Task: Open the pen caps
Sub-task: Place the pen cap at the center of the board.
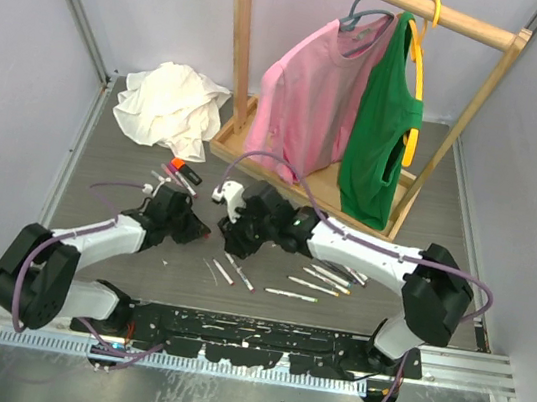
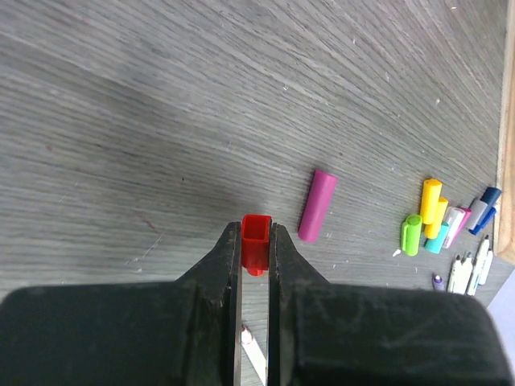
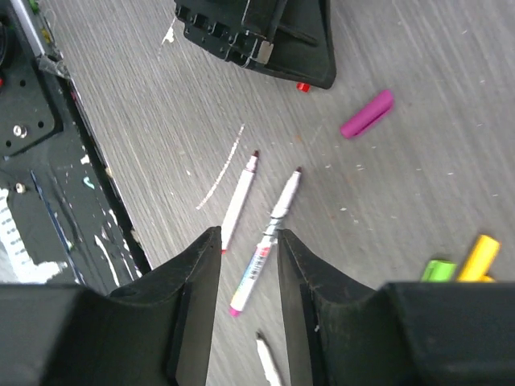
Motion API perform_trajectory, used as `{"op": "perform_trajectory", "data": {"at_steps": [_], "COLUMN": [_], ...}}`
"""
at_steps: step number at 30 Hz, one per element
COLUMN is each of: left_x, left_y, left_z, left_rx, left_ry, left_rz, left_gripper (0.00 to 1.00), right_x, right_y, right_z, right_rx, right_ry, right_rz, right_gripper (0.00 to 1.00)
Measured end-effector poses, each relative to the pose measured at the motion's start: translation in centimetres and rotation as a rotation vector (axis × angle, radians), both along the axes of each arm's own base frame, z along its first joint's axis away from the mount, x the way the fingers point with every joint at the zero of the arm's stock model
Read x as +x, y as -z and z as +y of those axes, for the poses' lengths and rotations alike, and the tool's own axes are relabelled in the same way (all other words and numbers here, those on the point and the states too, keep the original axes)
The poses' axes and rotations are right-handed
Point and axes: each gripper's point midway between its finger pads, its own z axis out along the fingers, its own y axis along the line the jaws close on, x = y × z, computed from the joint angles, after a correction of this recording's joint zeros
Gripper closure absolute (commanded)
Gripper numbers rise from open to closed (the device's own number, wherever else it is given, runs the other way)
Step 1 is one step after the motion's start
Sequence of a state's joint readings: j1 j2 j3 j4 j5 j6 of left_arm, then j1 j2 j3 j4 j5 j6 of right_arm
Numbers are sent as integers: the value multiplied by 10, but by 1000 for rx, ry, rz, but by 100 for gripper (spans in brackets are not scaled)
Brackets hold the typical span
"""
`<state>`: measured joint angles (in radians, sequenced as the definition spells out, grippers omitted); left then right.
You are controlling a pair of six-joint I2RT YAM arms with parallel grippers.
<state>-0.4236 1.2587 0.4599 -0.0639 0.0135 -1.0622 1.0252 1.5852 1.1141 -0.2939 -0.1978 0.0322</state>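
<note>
My left gripper (image 2: 257,243) is shut on a small red pen cap (image 2: 257,240), held just above the grey table; it also shows in the top view (image 1: 205,232). A magenta cap (image 2: 317,206) lies to the right of it, with yellow (image 2: 431,201), green (image 2: 411,234) and blue (image 2: 485,211) caps farther right. My right gripper (image 3: 249,241) is open and empty, hovering over two uncapped white pens (image 3: 239,201) (image 3: 273,233). The red cap (image 3: 302,87) and the magenta cap (image 3: 367,113) also show in the right wrist view. More pens (image 1: 317,281) lie under the right arm.
A wooden clothes rack (image 1: 235,75) with a pink shirt (image 1: 309,96) and a green top (image 1: 384,137) stands at the back. A crumpled white cloth (image 1: 169,105) lies back left. A few markers (image 1: 181,176) lie near it. A black rail (image 1: 248,335) runs along the near edge.
</note>
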Motion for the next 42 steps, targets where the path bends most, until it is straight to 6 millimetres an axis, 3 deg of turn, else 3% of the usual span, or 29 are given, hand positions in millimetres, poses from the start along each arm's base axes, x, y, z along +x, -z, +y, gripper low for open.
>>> {"op": "perform_trajectory", "data": {"at_steps": [8,12,21,26,32,36,42], "left_x": [5,8,4,3,16,27,48], "left_y": [6,5,0,-25,-71,-82,-77], "left_z": [-10,-15,-12,-4,3,18,58], "left_rx": [19,19,35,50,93,168,305], "left_ry": [24,35,34,39,89,67,-66], "left_rz": [46,47,49,-26,-244,-321,-291], "left_gripper": [76,67,60,48,8,7,12], "right_x": [23,14,6,6,3,2,4], "right_y": [-23,-34,-33,-32,-32,-31,-30], "right_z": [-38,-37,-39,-41,-42,-44,-47], "right_rx": [60,96,97,94,101,94,89], "right_ry": [-126,-186,-239,-258,-289,-299,-300], "right_rz": [25,16,30,27,26,27,23], "right_gripper": [61,61,61,61,61,61,61]}}
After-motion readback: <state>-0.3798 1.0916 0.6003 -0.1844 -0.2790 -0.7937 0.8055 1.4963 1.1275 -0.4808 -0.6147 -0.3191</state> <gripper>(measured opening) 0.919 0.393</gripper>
